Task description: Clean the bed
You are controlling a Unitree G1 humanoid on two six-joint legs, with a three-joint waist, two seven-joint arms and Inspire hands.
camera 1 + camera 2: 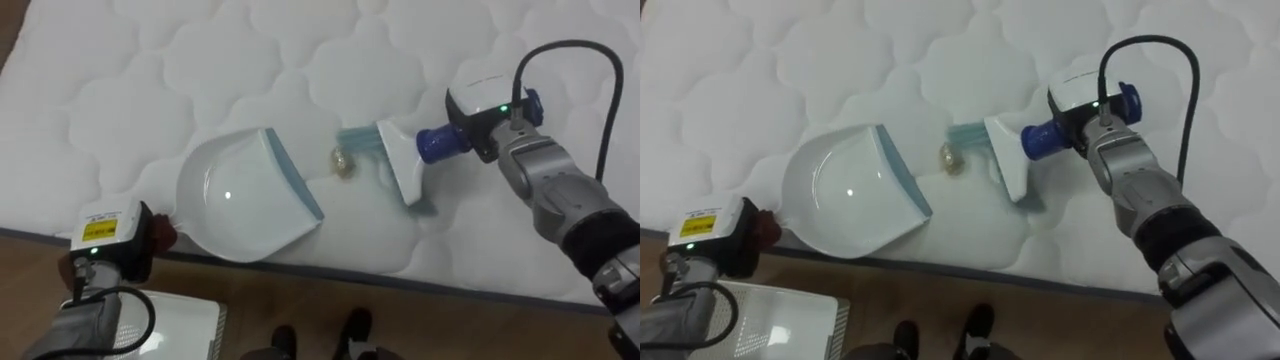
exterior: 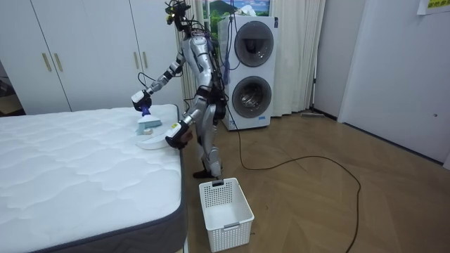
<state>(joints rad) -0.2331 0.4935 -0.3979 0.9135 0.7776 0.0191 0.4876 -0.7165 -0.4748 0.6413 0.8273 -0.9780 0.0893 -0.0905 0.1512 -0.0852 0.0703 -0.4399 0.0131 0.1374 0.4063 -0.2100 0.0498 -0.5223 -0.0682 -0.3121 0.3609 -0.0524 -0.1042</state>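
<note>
In the left eye view, a small pale scrap point(image 1: 343, 162) is seen on the bed point(image 1: 150, 70). It lies between the teal bristles of a brush point(image 1: 392, 158) and the teal lip of a white dustpan point(image 1: 240, 195). The brush is held by its blue handle in the right hand point(image 1: 492, 118), which is closed round it. The handle's long axis runs roughly across the view, with the bristles pointed to the robot's left, at the scrap and the pan's mouth beyond. The bristles are just beside the scrap, and the pan's lip is a little apart from it. The left hand point(image 1: 112, 245) is set at the bed's near edge, against the pan's handle end. It is closed on that handle. A white basket point(image 1: 185, 325) is seen on the floor below.

In the right eye view the same order is shown: brush, scrap and pan in one slightly slanted line. The right hand is judged the nearer to the scrap, so a short sweep to the robot's left along the handle's axis appears to be called for.

In the room view the robot is seen bent forward at the bed's side near its corner. The basket is on the floor by its feet, and two stacked washing machines point(image 2: 249, 63) are behind it. The scrap is too small to be made out there.
</note>
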